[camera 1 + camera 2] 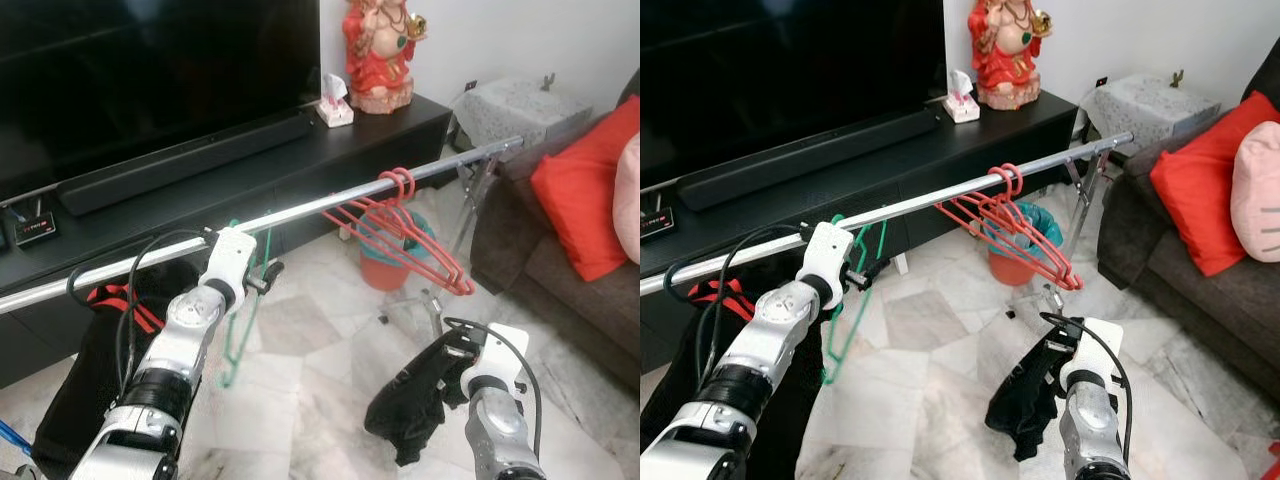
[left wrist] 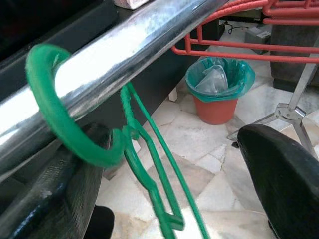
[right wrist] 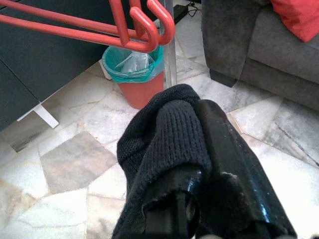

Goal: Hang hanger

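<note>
Green hanger [image 2: 149, 164] by raised left hand [image 1: 262, 275]

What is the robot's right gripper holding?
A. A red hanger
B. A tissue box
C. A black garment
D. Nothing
C: the right gripper is shut on a black garment, which hangs from it above the floor.

a green hanger [image 1: 243, 318] hangs on the rail [image 1: 300, 212] beside the left end effector [image 1: 266, 275].
</note>
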### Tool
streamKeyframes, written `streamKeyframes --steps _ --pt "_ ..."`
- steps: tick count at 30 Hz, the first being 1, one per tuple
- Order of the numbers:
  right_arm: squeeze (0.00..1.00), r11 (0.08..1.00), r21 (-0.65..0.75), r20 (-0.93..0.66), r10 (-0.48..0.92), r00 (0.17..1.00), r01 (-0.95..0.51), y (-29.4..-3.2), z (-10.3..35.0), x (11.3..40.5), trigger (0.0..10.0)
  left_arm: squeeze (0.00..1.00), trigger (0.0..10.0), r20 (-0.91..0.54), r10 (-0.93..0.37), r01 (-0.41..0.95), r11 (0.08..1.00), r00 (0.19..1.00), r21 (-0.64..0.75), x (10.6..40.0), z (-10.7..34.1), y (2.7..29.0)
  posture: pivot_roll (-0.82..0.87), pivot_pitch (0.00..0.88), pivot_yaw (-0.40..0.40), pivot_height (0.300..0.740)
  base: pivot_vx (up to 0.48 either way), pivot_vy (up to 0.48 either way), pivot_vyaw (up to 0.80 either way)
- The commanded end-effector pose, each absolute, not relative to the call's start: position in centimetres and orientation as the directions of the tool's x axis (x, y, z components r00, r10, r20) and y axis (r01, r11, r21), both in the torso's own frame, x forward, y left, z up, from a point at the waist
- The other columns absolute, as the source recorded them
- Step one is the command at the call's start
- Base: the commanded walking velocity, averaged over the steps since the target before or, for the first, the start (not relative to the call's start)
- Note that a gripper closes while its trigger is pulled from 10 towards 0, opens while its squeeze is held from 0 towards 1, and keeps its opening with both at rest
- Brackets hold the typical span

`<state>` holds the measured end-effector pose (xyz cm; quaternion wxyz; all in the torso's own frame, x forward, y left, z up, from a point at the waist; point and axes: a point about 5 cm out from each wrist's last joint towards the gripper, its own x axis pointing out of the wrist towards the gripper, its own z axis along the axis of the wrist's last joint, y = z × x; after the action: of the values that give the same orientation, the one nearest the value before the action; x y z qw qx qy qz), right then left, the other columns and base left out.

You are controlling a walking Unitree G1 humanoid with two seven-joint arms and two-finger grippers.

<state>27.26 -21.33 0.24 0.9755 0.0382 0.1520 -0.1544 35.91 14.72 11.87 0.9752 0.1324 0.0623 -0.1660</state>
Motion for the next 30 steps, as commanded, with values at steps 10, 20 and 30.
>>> streamKeyframes --steps 10,20,30 --pt "0.00 0.948 0.042 -0.284 -0.290 0.914 0.314 -21.3 0.7 27.7 10.0 0.00 0.0 -0.243 -0.174 0.245 0.923 0.954 0.299 36.2 10.7 16.3 0.02 0.000 0.048 0.740 0.000 0.000 0.00" --pt "0.00 0.951 0.042 -0.283 -0.282 0.917 0.305 -21.0 0.7 27.7 10.0 0.00 0.0 -0.279 -0.141 0.227 0.924 0.950 0.308 36.1 9.8 16.5 0.02 0.000 0.050 0.740 0.000 0.000 0.00" --pt "0.00 0.949 0.044 -0.285 -0.287 0.914 0.312 -21.0 0.6 27.6 10.0 0.00 0.0 -0.248 -0.177 0.247 0.926 0.952 0.285 36.3 10.2 15.7 0.02 0.000 0.055 0.740 0.000 0.000 0.00"
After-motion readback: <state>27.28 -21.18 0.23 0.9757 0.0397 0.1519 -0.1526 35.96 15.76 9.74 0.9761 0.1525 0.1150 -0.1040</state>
